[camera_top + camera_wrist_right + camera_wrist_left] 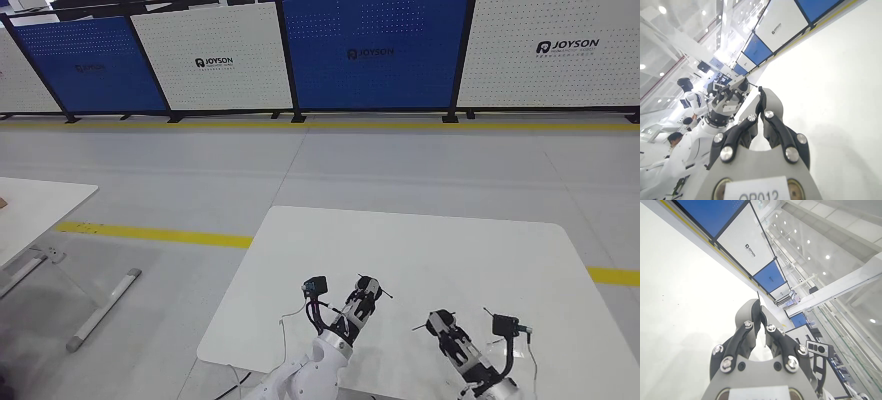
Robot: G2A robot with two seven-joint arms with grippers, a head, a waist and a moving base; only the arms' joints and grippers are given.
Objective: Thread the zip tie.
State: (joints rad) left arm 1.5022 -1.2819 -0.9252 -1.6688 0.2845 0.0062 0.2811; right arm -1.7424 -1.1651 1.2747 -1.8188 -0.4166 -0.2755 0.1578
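1. Two pincers of mine hang over the near edge of the white tabletop [420, 250]. They are side by side, a little apart, and both point toward its far side.
2. My left pincer [759, 308] is pressed together, clamped on the zip tie [758, 297], which is a thin black strip. The strip runs up between the pads, and its short tip sticks out past the fingertips.
3. My right pincer [761, 93] is pressed together too. A small black piece [760, 87] is nipped at the very tip of its fingers and pokes out just beyond them. It may be part of a zip tie, but it is too small for me to be sure.
4. Seen from my right wrist, the left pincer stands just beyond my right fingertips. The zip tie juts out of it sideways toward them. Its end comes near the black piece, but I cannot tell whether the two touch.
5. From above, thin black whiskers stick out at the tips of both pincers.
6. Past the tabletop lies grey floor with a yellow line [150, 234] across it. Behind that stands a row of blue and white panels [375, 50]. Another white table [30, 205] sits off to the left, well apart.
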